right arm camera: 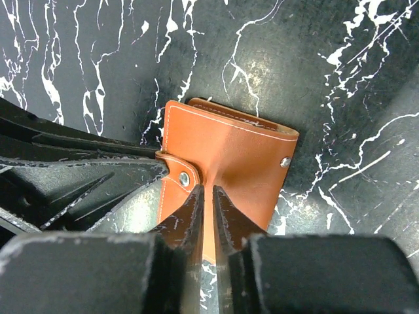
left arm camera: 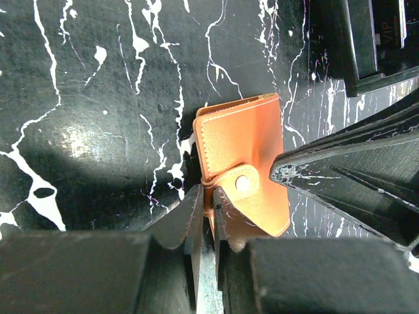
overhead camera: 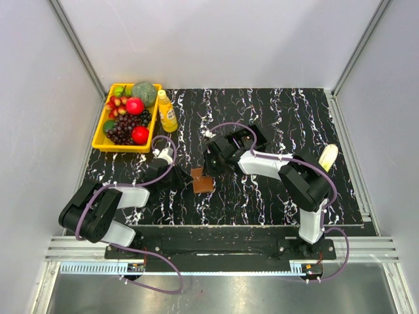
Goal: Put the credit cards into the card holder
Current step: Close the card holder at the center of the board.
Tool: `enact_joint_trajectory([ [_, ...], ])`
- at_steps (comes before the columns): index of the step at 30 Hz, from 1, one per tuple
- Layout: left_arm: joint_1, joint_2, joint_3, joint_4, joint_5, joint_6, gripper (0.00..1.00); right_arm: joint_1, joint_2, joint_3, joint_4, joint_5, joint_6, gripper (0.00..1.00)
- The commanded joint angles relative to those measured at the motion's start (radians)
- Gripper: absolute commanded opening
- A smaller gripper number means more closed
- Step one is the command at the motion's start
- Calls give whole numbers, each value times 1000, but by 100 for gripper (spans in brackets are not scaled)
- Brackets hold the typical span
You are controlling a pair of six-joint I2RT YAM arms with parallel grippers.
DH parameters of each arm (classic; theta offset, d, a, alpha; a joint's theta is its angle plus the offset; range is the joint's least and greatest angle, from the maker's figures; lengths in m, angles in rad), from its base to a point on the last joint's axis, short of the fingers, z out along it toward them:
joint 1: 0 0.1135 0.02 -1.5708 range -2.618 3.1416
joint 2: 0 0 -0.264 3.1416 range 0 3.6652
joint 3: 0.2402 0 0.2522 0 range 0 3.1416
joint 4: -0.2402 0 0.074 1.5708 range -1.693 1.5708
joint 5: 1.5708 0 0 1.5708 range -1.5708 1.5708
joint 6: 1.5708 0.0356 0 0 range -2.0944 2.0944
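The card holder (overhead camera: 202,181), a small brown leather wallet with a snap strap, lies on the black marble table near the middle front. My left gripper (left arm camera: 208,204) is shut on its strap edge from the left. My right gripper (right arm camera: 208,196) is shut on nothing, just over its cover (right arm camera: 229,154). Each gripper's fingers show in the other's wrist view. A black plastic tray (left arm camera: 366,39) stands behind the holder, and a card marked VIP (left arm camera: 395,26) shows in it. The tray also shows in the top view (overhead camera: 254,136), partly hidden by the right arm.
A yellow basket (overhead camera: 105,134) of fruit stands at the back left, with a yellow bottle (overhead camera: 167,111) beside it. A corn cob lies at the right. Both arms meet over the holder.
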Motion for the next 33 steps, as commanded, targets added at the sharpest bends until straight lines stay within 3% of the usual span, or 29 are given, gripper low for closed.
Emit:
enact_joint_trajectory([
  [1,-6,17,-4,68,50,23,15,5,15,57,-31,25,9,14],
  [10,-6,29,-19,121,102,61,24,7,52,22,-41,43,32,10],
  [16,-6,37,-3,104,139,109,18,7,72,26,-42,9,13,10],
  [25,-6,50,11,88,139,123,19,10,-2,-21,67,-98,-27,9],
  [33,-6,47,16,79,129,121,22,25,-60,-41,16,-26,-45,8],
])
